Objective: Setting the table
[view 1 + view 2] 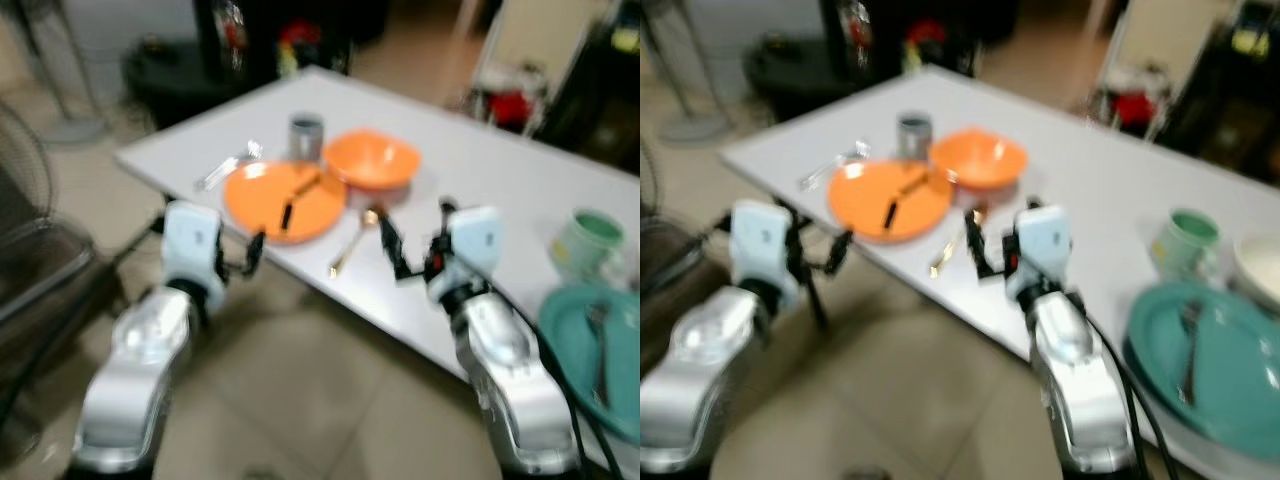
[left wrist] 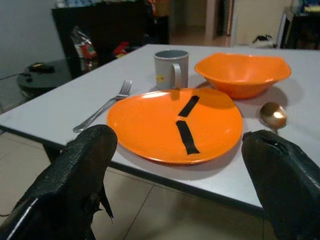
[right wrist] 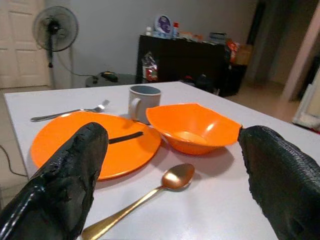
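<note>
Both grippers hover at the table edge, jaws spread wide, nothing held.

The left gripper (image 1: 248, 255) faces the orange plate (image 2: 175, 125), fork (image 2: 102, 107) beyond it; the right gripper (image 1: 392, 245) looks over the gold spoon (image 3: 150, 192), lying beside the orange bowl (image 3: 192, 127) and plate. Best bet: go low and square over the spoon handle, clear of the bowl, then pinch.
</note>
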Motion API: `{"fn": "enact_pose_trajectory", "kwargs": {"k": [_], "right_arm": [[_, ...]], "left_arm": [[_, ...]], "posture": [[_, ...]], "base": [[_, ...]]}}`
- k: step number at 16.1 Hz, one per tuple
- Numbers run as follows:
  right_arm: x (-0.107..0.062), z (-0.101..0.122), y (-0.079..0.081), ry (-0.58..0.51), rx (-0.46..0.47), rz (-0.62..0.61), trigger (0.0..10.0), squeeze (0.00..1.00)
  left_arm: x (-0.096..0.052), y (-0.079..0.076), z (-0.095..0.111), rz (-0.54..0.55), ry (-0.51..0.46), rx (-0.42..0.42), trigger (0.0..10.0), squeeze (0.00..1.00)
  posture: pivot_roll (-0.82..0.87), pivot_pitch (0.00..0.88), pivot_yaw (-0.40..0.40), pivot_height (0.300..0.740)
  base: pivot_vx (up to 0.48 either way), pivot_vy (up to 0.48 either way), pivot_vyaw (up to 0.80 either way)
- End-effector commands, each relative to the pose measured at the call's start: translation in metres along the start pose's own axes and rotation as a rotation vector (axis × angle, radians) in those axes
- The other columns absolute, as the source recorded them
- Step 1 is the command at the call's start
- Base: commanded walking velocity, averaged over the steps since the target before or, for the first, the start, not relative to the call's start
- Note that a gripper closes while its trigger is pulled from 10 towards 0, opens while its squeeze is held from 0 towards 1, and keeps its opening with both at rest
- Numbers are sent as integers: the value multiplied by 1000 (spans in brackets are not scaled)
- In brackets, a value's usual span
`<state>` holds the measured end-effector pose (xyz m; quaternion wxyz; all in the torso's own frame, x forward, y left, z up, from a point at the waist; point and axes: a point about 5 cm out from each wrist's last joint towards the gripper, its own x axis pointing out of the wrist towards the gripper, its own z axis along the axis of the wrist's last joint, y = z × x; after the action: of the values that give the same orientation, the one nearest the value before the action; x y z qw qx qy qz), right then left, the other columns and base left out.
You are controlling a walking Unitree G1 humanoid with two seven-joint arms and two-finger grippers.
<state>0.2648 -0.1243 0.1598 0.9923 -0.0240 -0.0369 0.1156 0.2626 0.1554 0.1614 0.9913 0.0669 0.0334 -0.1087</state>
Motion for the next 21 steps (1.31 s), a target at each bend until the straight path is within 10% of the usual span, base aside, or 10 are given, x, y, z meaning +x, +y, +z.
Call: {"fn": "enact_pose_trajectory", "kwargs": {"k": [1,8,21], "right_arm": [[-2,-5,-10,35,61,-65,10000,1000],[-8,-12,-18,73,118,-128,10000,1000],[-9,-11,-13,91,145,-72,10000,1000]], "left_arm": [[0,4,6,18,-26,39,10000,0],[-4,12,4,78,-13,69,10000,0],[-10,12,1,96,13,40,10000,0]], "posture": [[140,0,-21,740],[137,0,-4,740],[139,0,-18,740]], "base": [[0,0,800],[0,0,800],[0,297,43]]}}
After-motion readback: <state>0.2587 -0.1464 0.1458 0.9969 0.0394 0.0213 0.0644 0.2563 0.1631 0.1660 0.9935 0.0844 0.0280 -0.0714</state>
